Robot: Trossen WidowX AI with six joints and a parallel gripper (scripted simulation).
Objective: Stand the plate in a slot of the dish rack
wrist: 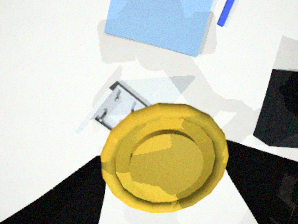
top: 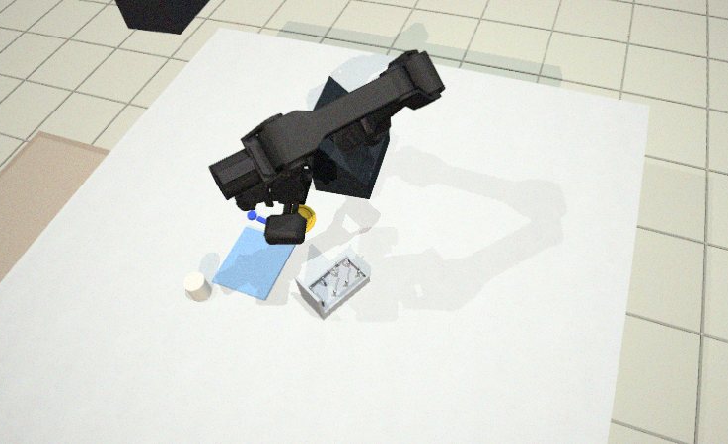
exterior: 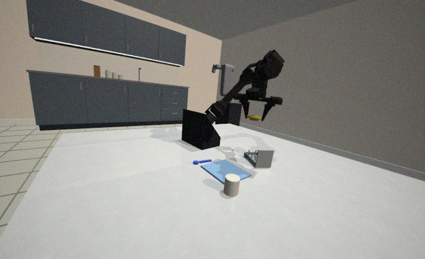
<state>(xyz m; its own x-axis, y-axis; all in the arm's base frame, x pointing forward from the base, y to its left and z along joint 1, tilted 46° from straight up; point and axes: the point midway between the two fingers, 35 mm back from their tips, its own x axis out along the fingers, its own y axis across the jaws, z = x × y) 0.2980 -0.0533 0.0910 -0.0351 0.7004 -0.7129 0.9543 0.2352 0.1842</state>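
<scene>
Claw [top: 295,218] [exterior: 254,118] [wrist: 162,155] pinches the yellow plate [top: 307,218] [exterior: 254,118] [wrist: 167,165] by opposite edges, above the table [top: 466,358] [exterior: 143,209] [wrist: 40,65], outside the dish rack [top: 345,298] [exterior: 264,158] [wrist: 114,111]

Blue mat [wrist: 159,25] cut off by wrist view's edge.

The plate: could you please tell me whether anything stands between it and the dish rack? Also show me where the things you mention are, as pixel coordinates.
Nothing visible blocks the yellow plate [top: 310,218] [exterior: 254,118] [wrist: 167,165]; it hangs well above the table, and the dish rack [top: 345,296] [exterior: 265,158] [wrist: 134,92] sits lower, its slots unoccupied.
</scene>
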